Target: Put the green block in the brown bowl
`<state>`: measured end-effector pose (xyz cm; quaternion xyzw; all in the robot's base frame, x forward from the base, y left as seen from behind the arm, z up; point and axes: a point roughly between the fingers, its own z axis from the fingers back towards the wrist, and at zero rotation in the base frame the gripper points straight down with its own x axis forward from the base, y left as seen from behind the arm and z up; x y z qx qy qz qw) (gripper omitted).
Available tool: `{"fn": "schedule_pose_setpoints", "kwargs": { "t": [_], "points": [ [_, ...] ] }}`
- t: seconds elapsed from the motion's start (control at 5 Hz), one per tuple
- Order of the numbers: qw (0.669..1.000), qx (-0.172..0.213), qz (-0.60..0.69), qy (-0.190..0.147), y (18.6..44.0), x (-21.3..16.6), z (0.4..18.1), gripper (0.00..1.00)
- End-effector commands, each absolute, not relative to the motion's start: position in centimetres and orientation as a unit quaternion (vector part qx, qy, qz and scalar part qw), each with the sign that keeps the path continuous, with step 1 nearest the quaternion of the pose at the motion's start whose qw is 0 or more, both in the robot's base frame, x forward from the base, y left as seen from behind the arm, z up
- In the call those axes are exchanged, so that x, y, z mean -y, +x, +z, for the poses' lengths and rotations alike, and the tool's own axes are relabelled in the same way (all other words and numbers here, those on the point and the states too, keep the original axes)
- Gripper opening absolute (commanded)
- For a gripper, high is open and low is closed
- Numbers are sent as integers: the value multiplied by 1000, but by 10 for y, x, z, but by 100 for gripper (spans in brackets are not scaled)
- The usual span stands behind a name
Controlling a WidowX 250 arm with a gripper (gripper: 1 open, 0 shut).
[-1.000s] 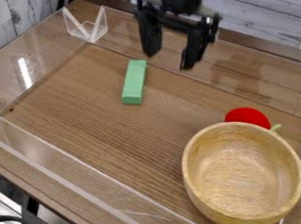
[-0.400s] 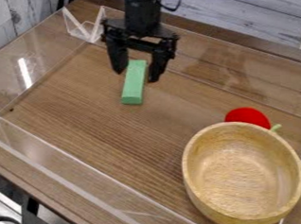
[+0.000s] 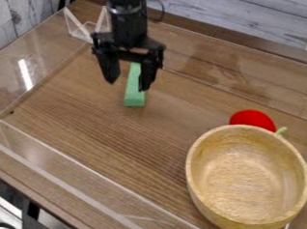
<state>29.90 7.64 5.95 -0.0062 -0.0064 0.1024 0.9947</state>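
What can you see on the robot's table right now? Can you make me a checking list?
Surface: wooden table with clear plastic walls around it.
Job's things: green block lying flat on the table; brown bowl empty, at the near right.
Clutter: small red round object just behind the bowl; clear plastic stand at the back left.
Grippers: gripper open, pointing down, fingers either side of the block's far end; not closed on it.
Cables: black cable at the near left corner.
Surroundings: pale plank wall behind.
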Motion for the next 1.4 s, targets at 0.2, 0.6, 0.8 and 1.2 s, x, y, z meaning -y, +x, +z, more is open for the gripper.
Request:
{"fn": "schedule_pose_setpoints", "kwargs": {
  "t": [0.2,0.6,0.8,1.2],
  "points": [
    [993,51,109,-13,318,-70,53,100],
    [993,61,99,-14,330,-64,52,100],
    [992,66,104,-13,335,-63,53,100],
    [991,75,108,-9,339,-68,47,100]
  ]
}}
